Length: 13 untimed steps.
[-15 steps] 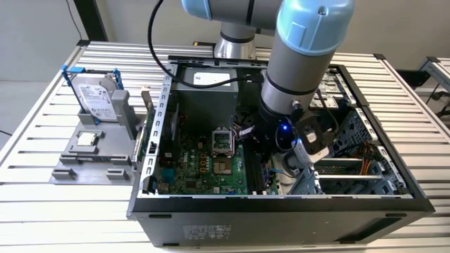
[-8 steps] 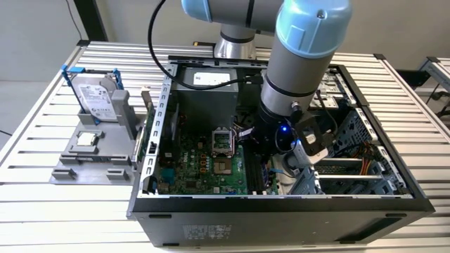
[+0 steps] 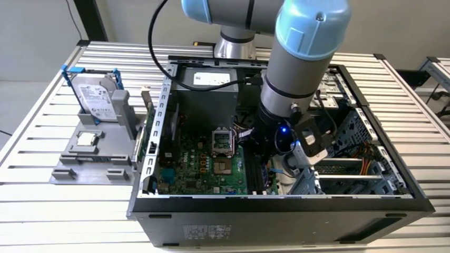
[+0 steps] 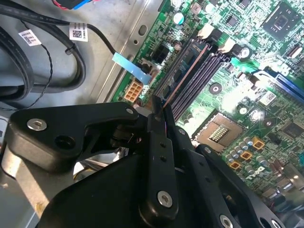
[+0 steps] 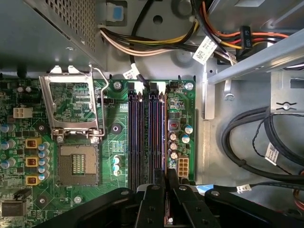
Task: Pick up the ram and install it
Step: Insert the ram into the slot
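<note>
**Pincer clenched on the memory stick above the board's slots**

Inside the open black computer case (image 3: 281,203), the grey and pale-blue robot arm (image 3: 299,63) reaches down over the green motherboard (image 3: 204,163). Its black pincer (image 4: 160,114) is clenched on the ram (image 4: 186,71), a long, thin dark circuit-board stick seen edge-on in the second wrist view, with a coppery edge running away from the fingertips. The stick lies in line with the row of long dark memory slots (image 5: 147,137) and sits at the outermost one, on the side nearest the small white power connector (image 5: 183,166) (whether it is fully seated cannot be told).

In the first wrist view the black fingers (image 5: 154,199) close around the near end of the slot row. Beside the slots lies the open square processor socket (image 5: 78,164) with its raised silver metal frame (image 5: 71,102).

On the slatted metal surface (image 3: 42,126), to the exterior view's left of the case, a grey holder (image 3: 95,153) carries a silver hard drive with a blue bracket (image 3: 95,97) and a small square silver chip (image 3: 87,139).
</note>
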Motion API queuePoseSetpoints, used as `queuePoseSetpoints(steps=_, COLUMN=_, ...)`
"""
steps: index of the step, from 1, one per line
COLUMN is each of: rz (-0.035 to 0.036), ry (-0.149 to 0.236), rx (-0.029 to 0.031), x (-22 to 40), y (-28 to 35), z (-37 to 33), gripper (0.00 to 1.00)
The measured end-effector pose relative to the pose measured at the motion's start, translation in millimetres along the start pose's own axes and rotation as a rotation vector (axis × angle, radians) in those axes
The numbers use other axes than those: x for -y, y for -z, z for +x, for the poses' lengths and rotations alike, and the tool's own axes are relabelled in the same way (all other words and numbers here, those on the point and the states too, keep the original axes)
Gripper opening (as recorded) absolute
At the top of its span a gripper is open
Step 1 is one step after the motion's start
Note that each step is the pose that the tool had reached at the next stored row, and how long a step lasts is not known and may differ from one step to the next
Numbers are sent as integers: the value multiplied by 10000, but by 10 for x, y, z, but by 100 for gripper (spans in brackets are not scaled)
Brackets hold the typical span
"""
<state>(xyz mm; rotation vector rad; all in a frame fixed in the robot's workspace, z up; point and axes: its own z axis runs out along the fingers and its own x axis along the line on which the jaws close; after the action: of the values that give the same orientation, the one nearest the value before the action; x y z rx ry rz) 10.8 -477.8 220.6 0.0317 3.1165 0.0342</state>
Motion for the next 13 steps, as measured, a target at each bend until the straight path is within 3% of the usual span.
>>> queuePoseSetpoints(steps=13, rz=-2, ry=0, rx=0, x=-2, y=-12, z=1, gripper=0)
